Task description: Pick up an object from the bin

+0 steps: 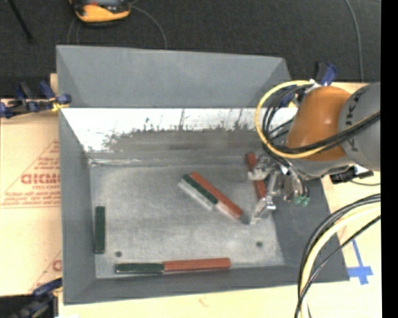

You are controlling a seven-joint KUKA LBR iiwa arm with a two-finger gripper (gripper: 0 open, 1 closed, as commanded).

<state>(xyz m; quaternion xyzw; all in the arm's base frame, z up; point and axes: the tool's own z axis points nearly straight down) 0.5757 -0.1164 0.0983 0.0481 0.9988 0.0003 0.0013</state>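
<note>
The grey metal bin point(79, 177) is taking up the middle of the frame. The arm, with its orange cover point(318, 121) and looped cables, is reaching in from the right. The gripper point(264, 207) is hanging low at the right of the bin floor, just beside the lower right end of a slanted pair of bars point(209, 194), one red and one green and white, lying in the centre. Whether the gripper is open or closed cannot be told. A long bar point(172, 266), green at its left and red at its right, is lying along the lower wall. A short dark green bar point(99, 229) is lying at the left, well apart.
</note>
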